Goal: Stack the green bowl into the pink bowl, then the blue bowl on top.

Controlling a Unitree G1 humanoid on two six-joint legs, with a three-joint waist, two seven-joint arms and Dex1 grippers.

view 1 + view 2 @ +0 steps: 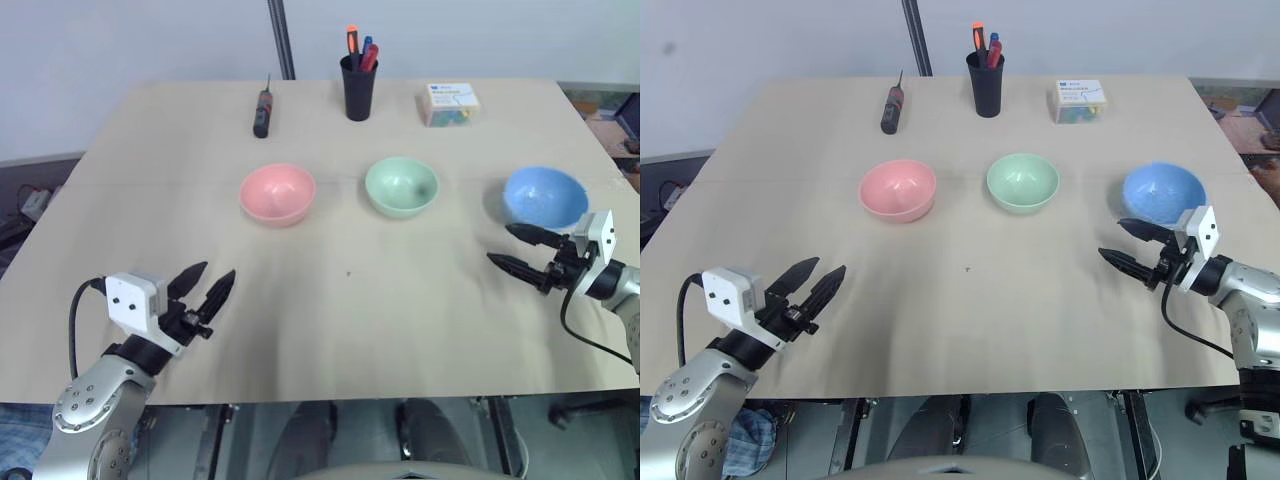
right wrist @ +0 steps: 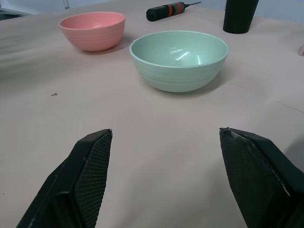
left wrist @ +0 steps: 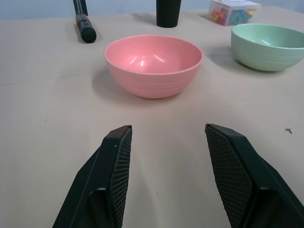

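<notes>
Bowls sit in a row across your counter (image 1: 330, 300): pink bowl (image 1: 277, 193) on the left, green bowl (image 1: 401, 185) in the middle, blue bowl (image 1: 545, 196) on the right, each well apart and upright (nothing stacked yet). Your left end effector (image 1: 205, 289) hovers near the front edge, fingers parted and grasping nothing, aimed at the pink one. Your right end effector (image 1: 518, 250) is spread wide, also unladen, just beside the blue bowl and facing the green one.
</notes>
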